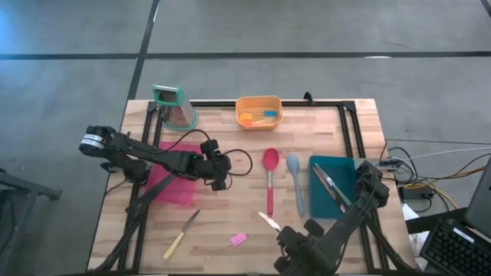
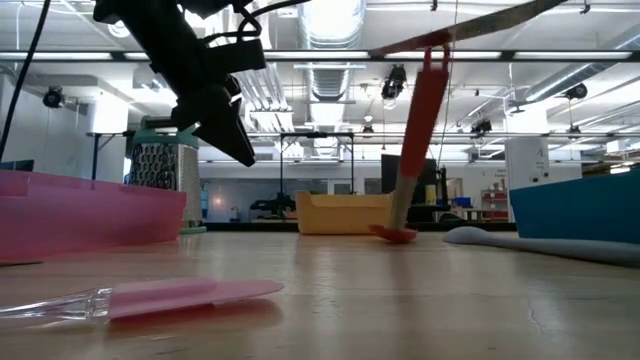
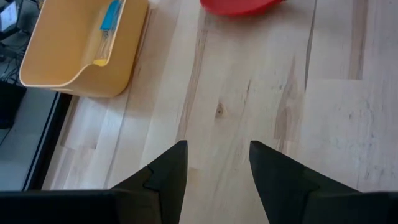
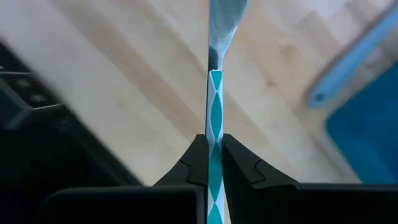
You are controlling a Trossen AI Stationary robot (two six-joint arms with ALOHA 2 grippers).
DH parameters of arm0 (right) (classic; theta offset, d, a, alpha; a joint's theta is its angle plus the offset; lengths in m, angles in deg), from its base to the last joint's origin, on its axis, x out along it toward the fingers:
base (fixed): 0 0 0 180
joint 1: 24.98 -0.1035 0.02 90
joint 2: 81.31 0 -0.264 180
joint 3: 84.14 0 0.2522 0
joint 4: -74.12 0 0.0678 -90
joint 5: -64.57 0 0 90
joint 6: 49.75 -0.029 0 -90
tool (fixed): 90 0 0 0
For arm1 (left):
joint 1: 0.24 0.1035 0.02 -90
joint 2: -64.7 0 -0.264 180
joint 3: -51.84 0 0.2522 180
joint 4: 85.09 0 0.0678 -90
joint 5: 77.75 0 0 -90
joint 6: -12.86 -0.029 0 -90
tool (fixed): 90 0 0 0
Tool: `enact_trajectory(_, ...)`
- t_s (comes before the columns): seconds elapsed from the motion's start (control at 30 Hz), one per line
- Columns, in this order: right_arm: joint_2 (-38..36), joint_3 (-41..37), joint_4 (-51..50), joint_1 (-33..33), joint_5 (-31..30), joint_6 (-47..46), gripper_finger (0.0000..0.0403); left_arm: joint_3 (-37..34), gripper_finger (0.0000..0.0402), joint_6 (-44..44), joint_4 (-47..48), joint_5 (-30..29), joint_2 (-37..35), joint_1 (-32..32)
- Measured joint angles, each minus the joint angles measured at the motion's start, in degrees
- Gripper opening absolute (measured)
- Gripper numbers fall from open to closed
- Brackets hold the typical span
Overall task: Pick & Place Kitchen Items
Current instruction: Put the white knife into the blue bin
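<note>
While your right gripper clamps the teal-handled knife, its blade points straight ahead along the fingers; left gripper hangs open.

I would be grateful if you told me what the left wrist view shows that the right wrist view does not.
Only the left wrist view shows the orange tub with a blue tool in it, the red spoon, and the left gripper with its fingers apart over bare wood. Only the right wrist view shows the right gripper shut on a teal-patterned knife, plus the pale-blue spoon and the teal tray. Both show the wooden table.
</note>
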Motion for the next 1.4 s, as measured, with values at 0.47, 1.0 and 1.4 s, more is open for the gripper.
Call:
enact_trajectory(0.47, -0.64, -1.64, -5.2, 0.04, -4.95, -0.49, 0.0013, 0.0, 0.0177, -0.02, 0.33, -0.08, 0.0, 0.0)
enact_trajectory(1.0, -16.8, -22.61, -6.08, 0.92, -3.92, -12.46, 0.0013, -0.96, 0.0177, 0.0, 0.43, -0.12, 0.0, 0.0)
enact_trajectory(1.4, -36.28, -49.94, -1.17, 0.98, 5.28, -22.58, 0.0013, -0.97, 0.0177, -0.04, 0.41, -0.11, 0.0, 0.0)
